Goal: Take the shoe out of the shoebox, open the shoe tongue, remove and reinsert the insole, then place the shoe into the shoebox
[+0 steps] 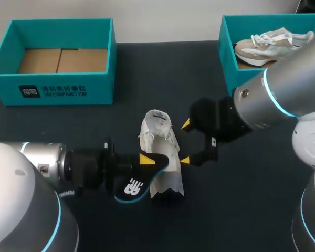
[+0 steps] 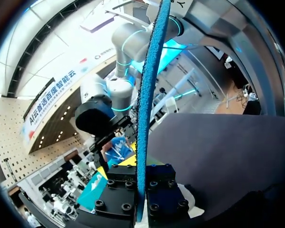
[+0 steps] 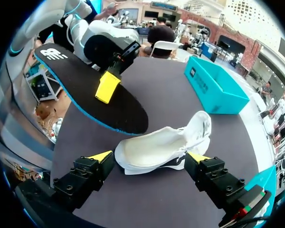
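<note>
Dark tabletop point(image 1: 252, 210), white shoe point(image 1: 160, 147) lying mid-table, long axis 12-to-6. Left gripper point(image 1: 145, 163) is pinching the insole point(image 1: 132, 185) at the shoe's 8 o'clock, closest in. Right gripper point(image 1: 185, 143) gapes wide and empty at 3 o'clock.

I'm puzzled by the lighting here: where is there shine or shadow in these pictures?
Head view: a pale sheen runs along the silver right arm; the white shoe throws barely any shadow on the dark table. Right wrist view: the table looks paler, lit evenly; the insole is matt black.
</note>
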You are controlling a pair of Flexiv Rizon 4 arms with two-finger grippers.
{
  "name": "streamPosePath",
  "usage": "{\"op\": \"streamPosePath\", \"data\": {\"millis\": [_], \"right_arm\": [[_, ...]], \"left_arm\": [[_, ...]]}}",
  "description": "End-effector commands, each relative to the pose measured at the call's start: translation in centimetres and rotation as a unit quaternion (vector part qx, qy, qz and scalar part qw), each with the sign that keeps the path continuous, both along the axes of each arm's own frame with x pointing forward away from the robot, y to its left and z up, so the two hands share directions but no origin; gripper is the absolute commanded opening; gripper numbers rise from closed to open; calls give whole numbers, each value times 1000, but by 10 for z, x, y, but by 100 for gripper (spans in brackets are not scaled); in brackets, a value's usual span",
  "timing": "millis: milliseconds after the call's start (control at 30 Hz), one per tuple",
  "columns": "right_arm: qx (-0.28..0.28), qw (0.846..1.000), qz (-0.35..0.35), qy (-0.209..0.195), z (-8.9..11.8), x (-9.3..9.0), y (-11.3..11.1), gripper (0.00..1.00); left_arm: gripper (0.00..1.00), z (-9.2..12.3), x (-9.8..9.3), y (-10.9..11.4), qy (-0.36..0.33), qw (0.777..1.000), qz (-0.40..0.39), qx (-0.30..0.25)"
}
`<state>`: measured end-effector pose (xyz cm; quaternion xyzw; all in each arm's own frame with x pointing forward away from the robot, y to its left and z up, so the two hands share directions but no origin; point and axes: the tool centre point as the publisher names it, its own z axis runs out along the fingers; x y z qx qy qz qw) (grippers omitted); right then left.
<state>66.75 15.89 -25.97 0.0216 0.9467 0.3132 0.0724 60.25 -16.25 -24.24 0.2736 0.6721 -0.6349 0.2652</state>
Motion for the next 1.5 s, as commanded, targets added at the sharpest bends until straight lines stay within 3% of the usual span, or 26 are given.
{"op": "streamPosePath", "data": {"millis": [33,267,500,933,1233,1500], "right_arm": [[-3,1000,-2,-1,-3,1,5,100],[-3,1000,-2,-1,-3,1,5,100],[-47,998,35,-2,-37,5,2,100],[-82,994,59,-45,-66,19,-16,100],[-77,993,69,-51,-76,32,-25,100],[-76,993,72,-48,-80,34,-33,100]], "left_arm": [[0,-3,-3,-6,-1,1000,6,0],[0,-10,-2,-9,-11,1000,9,-5],[0,-13,-2,-5,-18,1000,16,-12],[0,-14,-6,3,-32,999,28,-18],[0,-5,-7,-2,-32,999,25,-29],[0,-10,0,-16,-22,999,17,-33]]}}
